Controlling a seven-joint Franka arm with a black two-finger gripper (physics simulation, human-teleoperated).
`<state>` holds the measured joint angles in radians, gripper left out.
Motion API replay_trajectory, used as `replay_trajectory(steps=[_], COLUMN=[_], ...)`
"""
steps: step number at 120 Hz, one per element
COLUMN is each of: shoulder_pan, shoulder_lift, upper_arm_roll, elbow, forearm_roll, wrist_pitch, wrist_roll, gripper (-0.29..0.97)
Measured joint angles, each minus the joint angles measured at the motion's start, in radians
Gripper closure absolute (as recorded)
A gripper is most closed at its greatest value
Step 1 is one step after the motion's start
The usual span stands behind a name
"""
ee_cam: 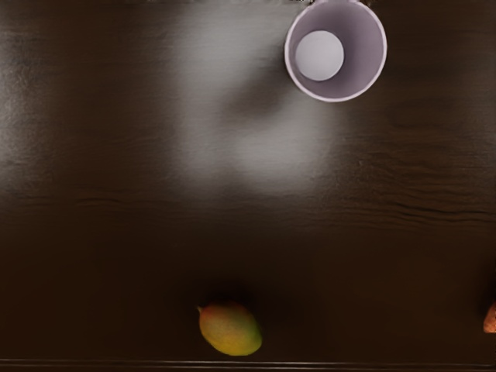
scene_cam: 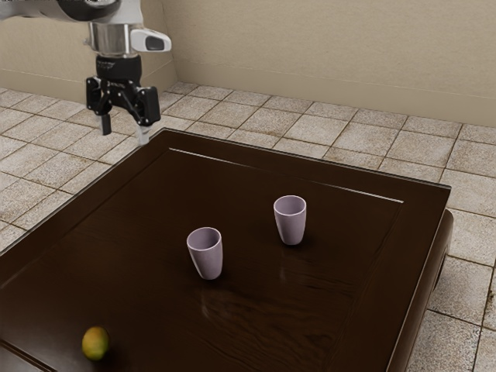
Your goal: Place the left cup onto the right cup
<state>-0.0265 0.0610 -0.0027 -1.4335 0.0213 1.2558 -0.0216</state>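
- Pincer (scene_cam: 122,128) hangs spread and empty in the exterior view, high over the table (scene_cam: 325,310) at its far corner.
- Left cup (scene_cam: 205,252) stands upright, well below the pincer and off toward that view's right. Right cup (scene_cam: 290,219) stands just past it, apart. Looks like a long reach down and across.
- Both are smooth, tapered and mouth-up, on dark glossy wood.
- Wrist view: lilac cup (ee_cam: 335,50) seen straight down its round mouth, which one unclear. Mango (ee_cam: 229,328) lies well apart from it.

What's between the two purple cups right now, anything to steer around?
Nothing. In the exterior view, the table between the left-hand cup and the right-hand cup is bare; the mango lies well away, by the near edge.
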Motion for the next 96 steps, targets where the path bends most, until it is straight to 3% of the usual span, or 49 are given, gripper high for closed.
replay_trajectory(steps=[20,72,96], shoulder_pan=[-0.009,0.007,0.01], shoulder_lift=[-0.007,0.027,0.122], upper_arm_roll=[-0.004,0.004,0.004], elbow=[-0.044,-0.506,-0.506], forearm_roll=[0.002,0.012,0.008], wrist_pitch=[0.093,0.531,0.694], wrist_roll=[-0.005,-0.013,-0.016], gripper=[0.0,0.0,0.0])
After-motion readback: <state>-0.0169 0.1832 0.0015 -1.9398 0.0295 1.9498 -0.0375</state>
